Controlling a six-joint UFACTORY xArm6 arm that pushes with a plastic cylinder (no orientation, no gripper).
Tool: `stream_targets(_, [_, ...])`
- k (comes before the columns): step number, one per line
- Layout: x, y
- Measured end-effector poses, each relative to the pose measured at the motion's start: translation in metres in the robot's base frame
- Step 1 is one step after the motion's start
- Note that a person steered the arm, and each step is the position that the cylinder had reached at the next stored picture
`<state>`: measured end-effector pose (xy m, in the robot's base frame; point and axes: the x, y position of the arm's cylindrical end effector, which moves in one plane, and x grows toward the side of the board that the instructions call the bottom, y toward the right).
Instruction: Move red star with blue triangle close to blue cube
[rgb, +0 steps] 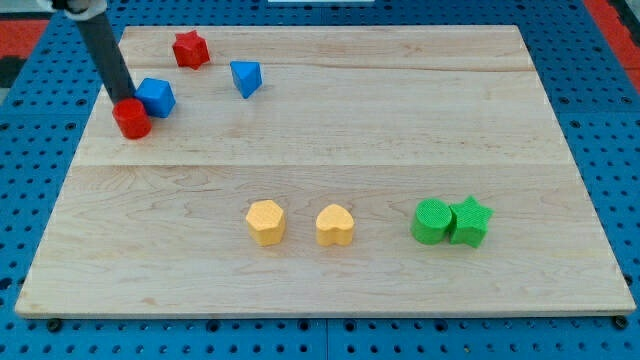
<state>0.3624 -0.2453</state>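
The red star lies near the board's top left. The blue triangle lies just right of it and a little lower, apart from it. The blue cube sits lower left of the star, touching a red cylinder at its lower left. My rod comes down from the view's top left and my tip ends just behind the red cylinder's top, left of the blue cube.
A yellow hexagon block and a yellow heart block lie at the bottom middle. A green cylinder and a green star touch at the bottom right. The wooden board rests on a blue pegboard.
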Motion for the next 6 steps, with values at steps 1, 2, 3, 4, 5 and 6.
stream_targets(1, [0.007,0.000])
stream_targets(2, [-0.015,-0.019])
stream_targets(3, [-0.046,-0.030])
stream_targets(4, [-0.089,-0.029])
stream_targets(5, [-0.136,-0.008])
stream_targets(6, [-0.166,0.022])
